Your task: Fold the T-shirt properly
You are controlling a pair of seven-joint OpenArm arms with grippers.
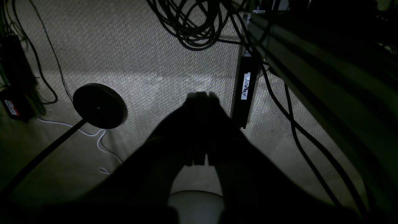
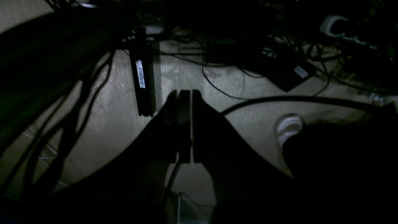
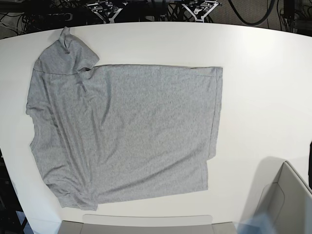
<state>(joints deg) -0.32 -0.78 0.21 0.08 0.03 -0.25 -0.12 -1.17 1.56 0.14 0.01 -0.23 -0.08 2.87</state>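
Lying spread flat on the white round-edged table (image 3: 263, 87), the heather light-grey short-sleeved cotton T-shirt (image 3: 126, 131) is seen in the base view with its plain side up. It occupies the left and middle of the tabletop, its collar end toward the left edge of that view and its hem toward the right. One sleeve is bunched and folded over at the upper left, and the other lies crumpled at the lower left. Soft wrinkles run across the left half of the fabric. A pale grey open box (image 3: 287, 204) is seen at the lower right corner, well apart from the shirt.

Neither arm is seen over the table. In the left wrist view, the dark left gripper (image 1: 200, 96) is shown with its jaws closed together on nothing, above a woven beige carpet (image 1: 140, 56) beside a black round stand base (image 1: 100, 105) and coiled black cables (image 1: 192, 28). In the right wrist view, the dark right gripper (image 2: 184, 93) is likewise shown with jaws pressed together and empty, over the same kind of carpet near a black labelled bar (image 2: 142, 84).
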